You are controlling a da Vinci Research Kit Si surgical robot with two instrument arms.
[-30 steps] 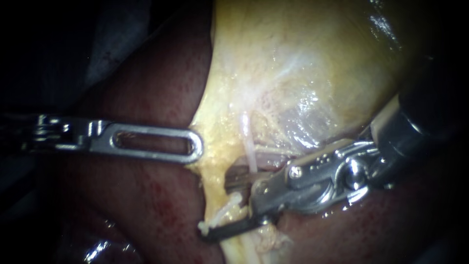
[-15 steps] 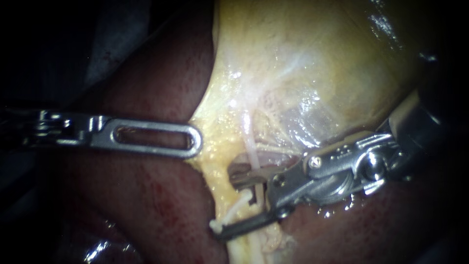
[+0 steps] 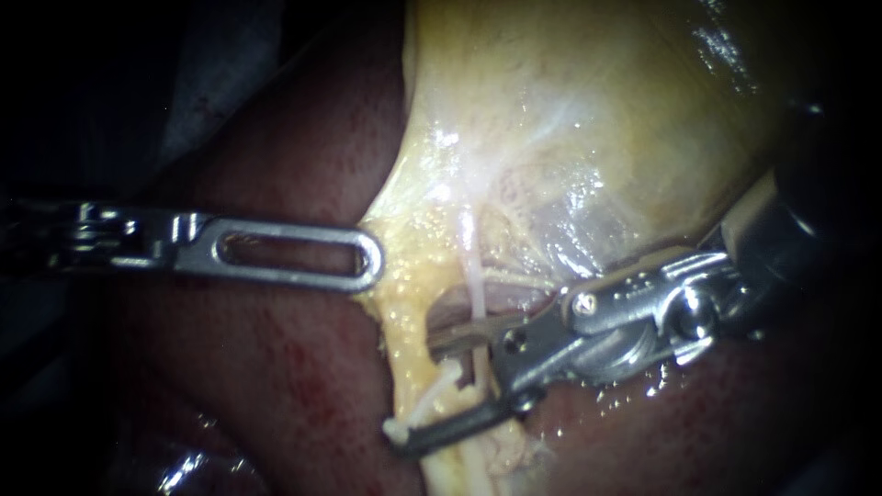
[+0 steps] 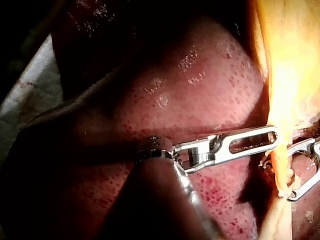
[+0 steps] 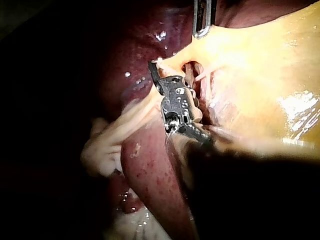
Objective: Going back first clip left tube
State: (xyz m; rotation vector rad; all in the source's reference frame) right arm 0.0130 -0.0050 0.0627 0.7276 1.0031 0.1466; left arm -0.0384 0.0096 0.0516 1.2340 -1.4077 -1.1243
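My left instrument (image 3: 371,263) reaches in level, its slotted jaws shut on the yellow edge of the gallbladder (image 3: 570,119); in the left wrist view its tip (image 4: 272,139) meets that same yellow edge. My right instrument (image 3: 415,390) has its jaws open around the wider yellow strand, left of a thin pale tube (image 3: 473,285) that runs down from the gallbladder. A whitish strip (image 3: 424,400) lies across the gap from the lower jaw's tip; I cannot tell whether it is a clip. In the right wrist view the right instrument's jaws (image 5: 172,70) sit at the yellow tissue's edge.
Dark red liver (image 3: 276,367) lies under and to the left of the gallbladder, with wet glints near the lower left. The other instrument (image 4: 305,167) shows beyond the yellow strand in the left wrist view. A pale fold of tissue (image 5: 107,145) hangs beside the right shaft.
My right instrument drew back to the right across the yellow strand, then slid a little left again, its jaws still apart. The left instrument has held its place.
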